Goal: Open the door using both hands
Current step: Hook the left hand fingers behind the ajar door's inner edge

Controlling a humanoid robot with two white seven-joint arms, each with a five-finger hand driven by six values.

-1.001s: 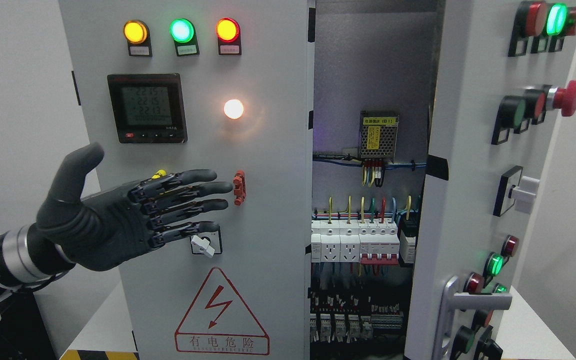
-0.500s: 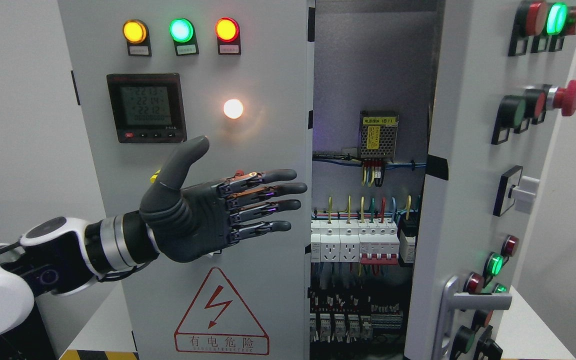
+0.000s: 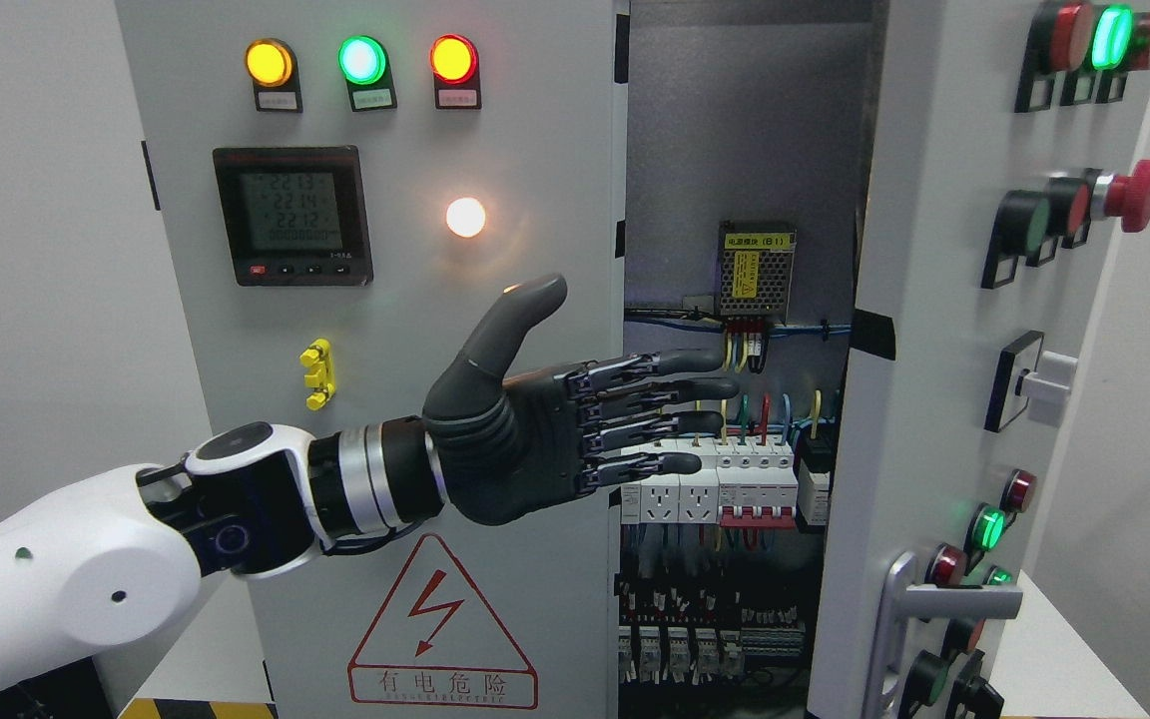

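Observation:
A grey electrical cabinet fills the head view. Its left door [image 3: 535, 150] stands closed, with lamps, a meter and a warning triangle on it. The right door [image 3: 919, 419] is swung open toward me, showing the wiring and breakers [image 3: 725, 479] inside. My left hand [image 3: 575, 419] comes in from the lower left, dark fingers [image 3: 680, 361] straight and spread, thumb up. The fingertips reach past the left door's free edge into the gap, in front of the breakers. It holds nothing. The right arm does not show.
The open door carries push buttons, a red mushroom button [image 3: 1129, 192], a white switch [image 3: 1034, 381] and a grey handle [image 3: 934, 599] low down. A yellow clip [image 3: 316, 373] sits on the left door. White wall lies to both sides.
My left arm has swept rightward across the left door, from the red clip to the gap between the doors. The fingers stay extended. The doors have not moved.

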